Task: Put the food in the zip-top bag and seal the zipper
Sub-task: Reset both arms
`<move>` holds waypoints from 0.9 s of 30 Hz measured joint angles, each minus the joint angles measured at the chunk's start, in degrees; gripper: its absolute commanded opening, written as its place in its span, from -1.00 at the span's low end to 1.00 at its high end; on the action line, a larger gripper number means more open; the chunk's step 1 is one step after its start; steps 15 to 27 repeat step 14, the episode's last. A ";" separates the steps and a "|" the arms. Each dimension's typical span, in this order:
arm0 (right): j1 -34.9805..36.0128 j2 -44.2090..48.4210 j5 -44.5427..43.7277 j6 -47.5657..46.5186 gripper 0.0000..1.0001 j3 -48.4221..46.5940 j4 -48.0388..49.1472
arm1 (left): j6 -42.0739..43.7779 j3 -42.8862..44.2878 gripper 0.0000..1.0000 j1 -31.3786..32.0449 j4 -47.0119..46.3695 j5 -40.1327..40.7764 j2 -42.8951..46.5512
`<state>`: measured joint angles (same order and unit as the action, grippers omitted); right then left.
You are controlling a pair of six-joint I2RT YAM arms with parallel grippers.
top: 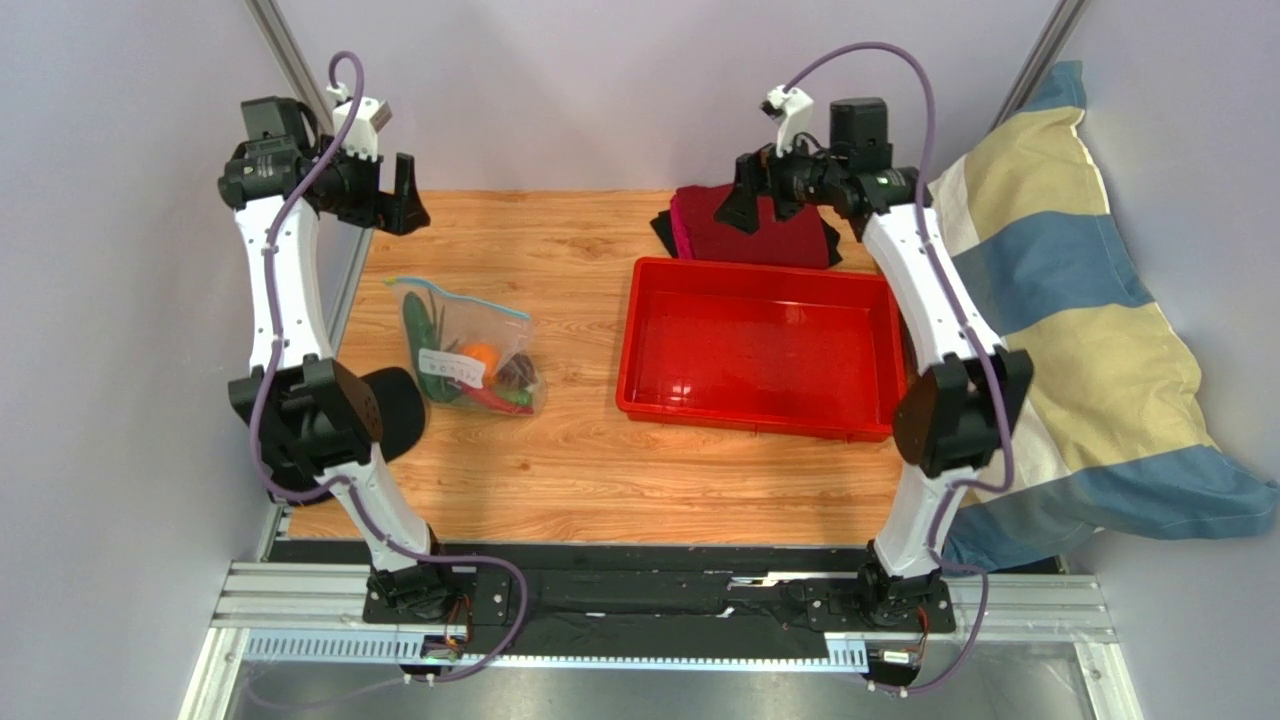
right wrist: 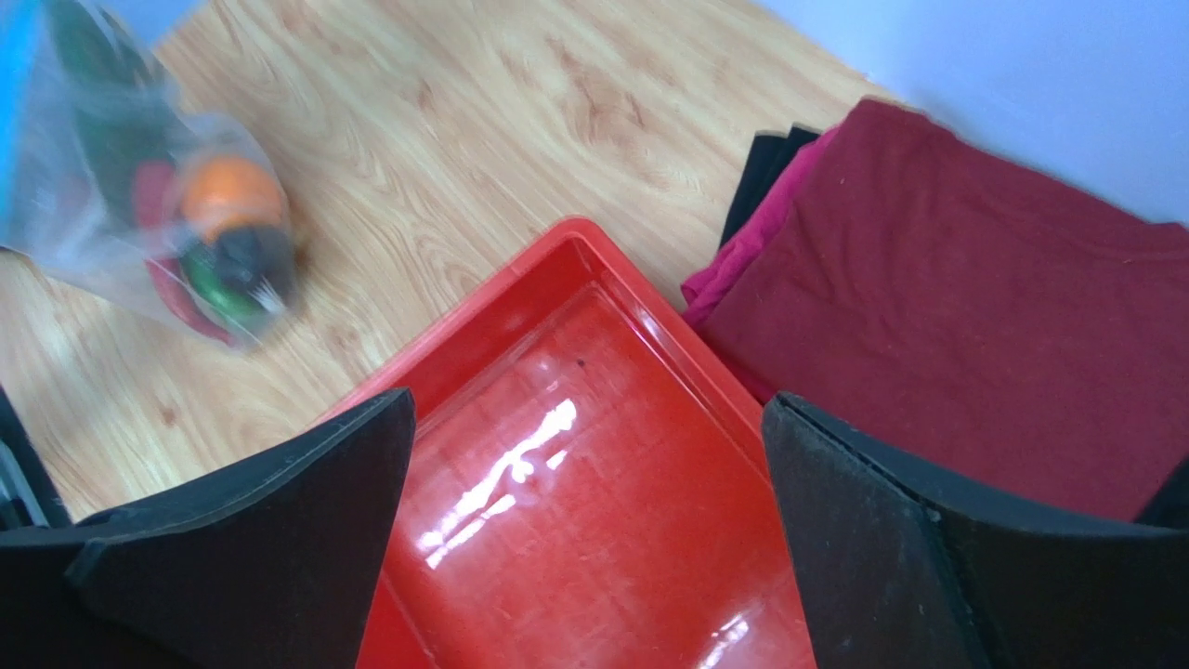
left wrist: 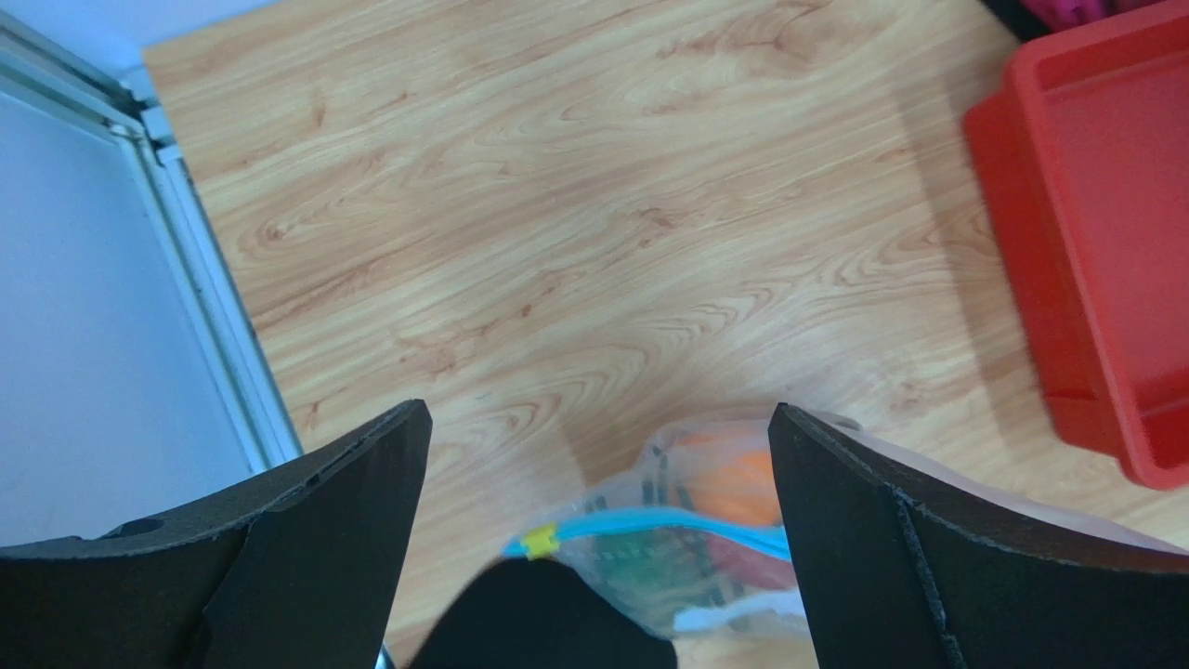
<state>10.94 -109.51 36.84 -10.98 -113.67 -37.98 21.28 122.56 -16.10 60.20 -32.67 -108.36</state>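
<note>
Item 1. Zip-top bag (top: pixel 466 348): clear and floppy, lying flat on the wooden table (top: pixel 571 450), left of centre and apart from the tray. The zipper (top: pixel 458 297), a thin bluish strip, runs along the far edge of the bag. The left wrist view shows a small yellow slider (left wrist: pixel 537 541) at one end of it. Whether the strip is pressed closed along its whole length cannot be told.

Item 2. The food, all inside the bag:
- orange fruit (top: pixel 478 357), near the middle
- long green vegetables (top: pixel 427 333), along the left side
- red chili (top: pixel 489 399), at the near edge
- small dark round piece (top: pixel 519 371), on the right
- a white label patch (top: pixel 440 360) covers part of the lot

Item 3. Red plastic tray (top: pixel 751 270): right of the bag, its glossy floor catching the light.

Item 4. Folded cloths (top: pixel 751 225): dark red over pink and black, touching the tray's far rim.

Item 5. Striped cushion (top: pixel 1082 330) at the right edge (blue and cream bands).

Item 6. Left gripper (top: pixel 388 195): raised at the far left, fingers spread wide, gripping nothing, with the bag below it in its own camera.

Item 7. Right gripper (top: pixel 756 195): raised over the cloths and the tray's far edge, fingers likewise spread wide and gripping nothing.
</note>
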 measured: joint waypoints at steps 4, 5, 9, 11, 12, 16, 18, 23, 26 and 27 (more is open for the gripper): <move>-0.61 9.94 -1.88 3.26 1.00 7.37 1.66 | -0.50 -3.48 0.98 0.02 1.99 0.28 8.04; -0.87 12.72 -2.34 3.98 1.00 10.21 2.43 | -0.61 -5.35 0.98 0.02 2.10 0.20 10.01; -2.93 19.63 -3.69 5.62 1.00 19.04 3.50 | -0.85 -15.63 0.98 0.02 2.19 0.11 17.03; -4.72 22.03 -4.44 6.14 1.00 23.32 3.65 | -0.83 -20.35 0.98 0.04 2.56 0.17 19.02; -5.33 22.80 -4.70 6.32 1.00 24.76 3.54 | -0.81 -22.36 0.98 0.07 2.71 0.20 19.58; -6.84 24.57 -5.35 6.71 1.00 28.06 3.41 | -0.81 -25.49 0.98 0.07 3.06 0.26 20.11; -6.84 24.57 -5.35 6.71 1.00 28.06 3.41 | -0.81 -25.49 0.98 0.07 3.06 0.26 20.11; -6.84 24.57 -5.35 6.71 1.00 28.06 3.41 | -0.81 -25.49 0.98 0.07 3.06 0.26 20.11; -6.84 24.57 -5.35 6.71 1.00 28.06 3.41 | -0.81 -25.49 0.98 0.07 3.06 0.26 20.11; -6.84 24.57 -5.35 6.71 1.00 28.06 3.41 | -0.81 -25.49 0.98 0.07 3.06 0.26 20.11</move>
